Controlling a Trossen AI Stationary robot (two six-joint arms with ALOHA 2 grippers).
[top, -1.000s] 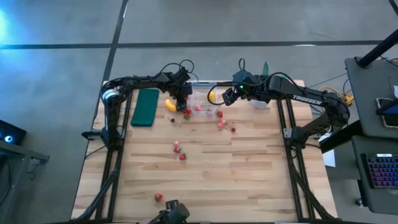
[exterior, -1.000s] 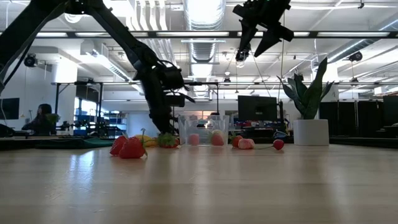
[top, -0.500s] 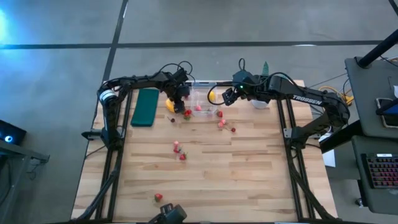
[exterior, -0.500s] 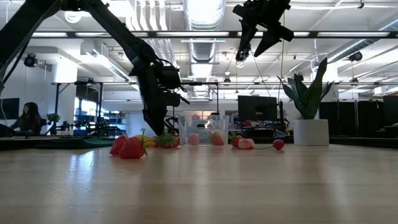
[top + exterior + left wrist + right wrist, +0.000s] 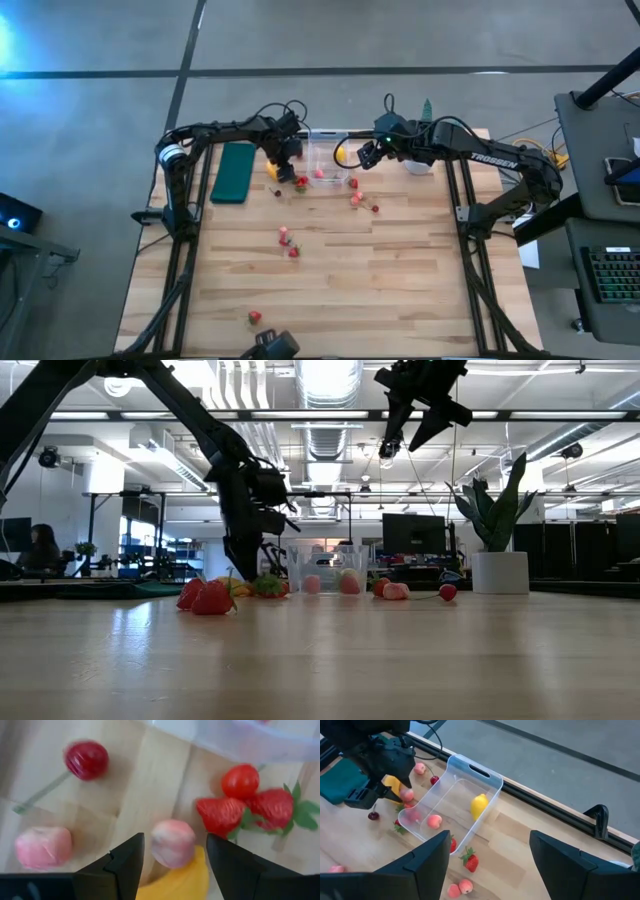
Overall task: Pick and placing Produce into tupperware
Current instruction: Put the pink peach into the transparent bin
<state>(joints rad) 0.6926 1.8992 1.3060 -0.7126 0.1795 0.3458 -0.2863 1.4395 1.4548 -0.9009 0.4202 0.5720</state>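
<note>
Two fingers of the left gripper straddle, unclosed, a pink fruit on the banana; closing could roll it away (right gripper hovers wide).

The tupperware sits near the table's far edge, with the lemon and a peach-like fruit in it. Just left of it lie the banana and strawberries, with the flat pad farther left. To its right stands the potted plant. More fruits lie scattered nearer the front.
</note>
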